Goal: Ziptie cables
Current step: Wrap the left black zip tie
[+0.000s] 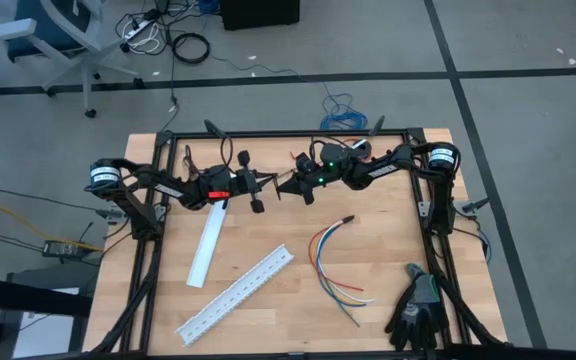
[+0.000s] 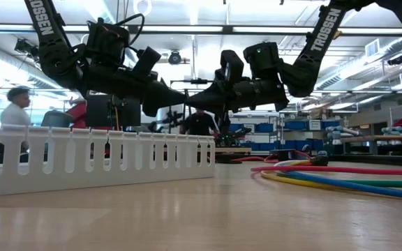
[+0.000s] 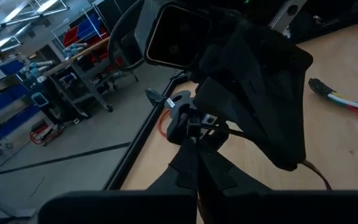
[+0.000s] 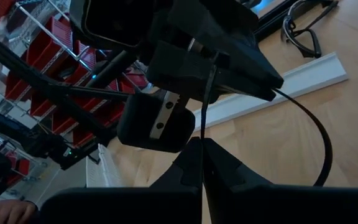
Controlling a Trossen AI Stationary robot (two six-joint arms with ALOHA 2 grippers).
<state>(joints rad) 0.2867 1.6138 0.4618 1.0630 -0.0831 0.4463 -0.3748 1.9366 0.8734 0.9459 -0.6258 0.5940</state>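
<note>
The cables (image 1: pixel 330 262) lie loose on the wooden table at the right, a bunch of coloured wires with the black-sleeved end (image 1: pixel 347 218) toward the far side. They also show in the low view (image 2: pixel 340 178) and the left wrist view (image 3: pixel 347 102). No gripper touches them. Above the table's far middle, my left gripper (image 1: pixel 266 190) and my right gripper (image 1: pixel 284 186) meet tip to tip, both level and shut on a thin black zip tie (image 4: pixel 207 106). My left gripper pinches the zip tie (image 3: pixel 199 127) between its two fingertips, coming level from the table's left side. The tie is lifted clear of the table. My right gripper stands close in front and hides much of it. My right gripper pinches the zip tie's strip (image 4: pixel 203 134) between its two fingertips, level from the table's right side. From there the strip runs straight to my left gripper's fingers. A further stretch (image 4: pixel 319 140) curves out free beyond them, clear of the table.
A white slotted cable duct (image 1: pixel 236 295) lies slantwise at the near left, its flat white cover (image 1: pixel 208 245) beside it. Black gloves (image 1: pixel 418 305) sit at the near right corner. Black frame rails (image 1: pixel 268 135) edge the table. People (image 2: pixel 16 108) show in the room behind.
</note>
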